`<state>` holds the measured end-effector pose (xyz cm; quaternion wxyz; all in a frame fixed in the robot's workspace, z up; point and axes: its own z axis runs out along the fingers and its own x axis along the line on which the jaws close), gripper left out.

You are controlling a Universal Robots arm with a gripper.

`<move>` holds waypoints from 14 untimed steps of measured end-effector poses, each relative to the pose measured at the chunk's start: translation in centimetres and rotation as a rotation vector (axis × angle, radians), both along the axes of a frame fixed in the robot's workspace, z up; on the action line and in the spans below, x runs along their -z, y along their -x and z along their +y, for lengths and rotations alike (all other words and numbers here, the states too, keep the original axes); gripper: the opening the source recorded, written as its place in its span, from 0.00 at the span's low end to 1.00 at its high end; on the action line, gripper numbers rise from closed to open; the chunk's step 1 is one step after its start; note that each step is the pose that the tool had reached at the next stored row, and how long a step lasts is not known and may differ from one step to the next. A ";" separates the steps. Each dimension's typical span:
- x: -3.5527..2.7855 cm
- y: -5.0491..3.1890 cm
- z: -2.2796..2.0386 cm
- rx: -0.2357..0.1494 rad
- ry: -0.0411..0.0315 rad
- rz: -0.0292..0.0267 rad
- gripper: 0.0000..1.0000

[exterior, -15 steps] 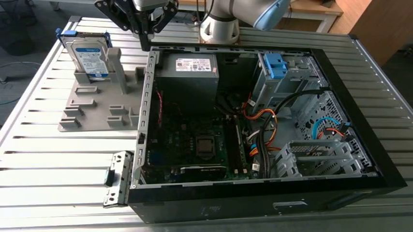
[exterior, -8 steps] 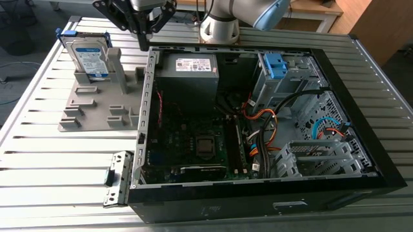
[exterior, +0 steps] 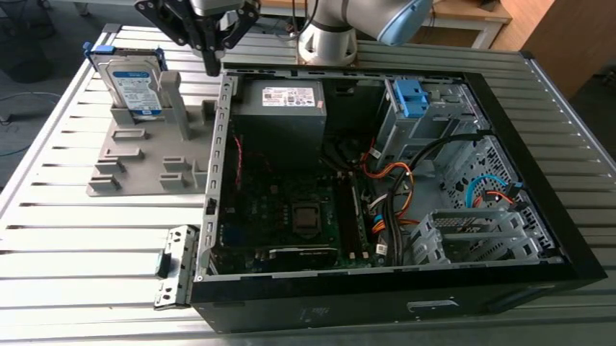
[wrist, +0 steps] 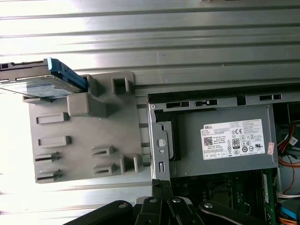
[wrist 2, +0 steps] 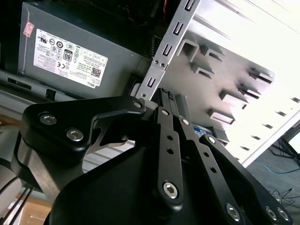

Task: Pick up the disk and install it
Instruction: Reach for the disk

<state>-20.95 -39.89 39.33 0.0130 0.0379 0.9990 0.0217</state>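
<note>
The disk stands on edge in a slot of the grey holder, on the exterior view's left. Its long axis runs upright, leaning slightly, and its label faces the exterior camera. The holder lies flat on a slatted metal desk, touching the open computer case. Wooden furniture stands behind the desk. My jaws are pressed together and hold nothing. They hang above the case wall nearest the holder, beside the grey power supply and apart from the disk.
</note>
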 end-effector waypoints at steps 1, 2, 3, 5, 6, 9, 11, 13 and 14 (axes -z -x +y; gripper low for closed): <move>0.00 0.04 0.00 0.000 0.0000 -0.0001 0.11; 0.00 0.08 0.00 0.000 0.0000 -0.0001 0.11; 0.00 0.11 0.00 0.000 0.0000 0.0000 0.11; 0.00 0.19 0.00 0.000 0.0000 -0.0001 0.11; 0.00 0.23 0.00 0.000 0.0000 0.0000 0.11; 0.00 0.36 0.00 0.000 0.0000 0.0000 0.11; 0.00 0.42 0.00 0.000 0.0000 0.0000 0.11; 0.00 0.49 0.00 0.000 0.0000 0.0000 0.11; 0.00 0.53 0.00 0.000 0.0000 0.0000 0.11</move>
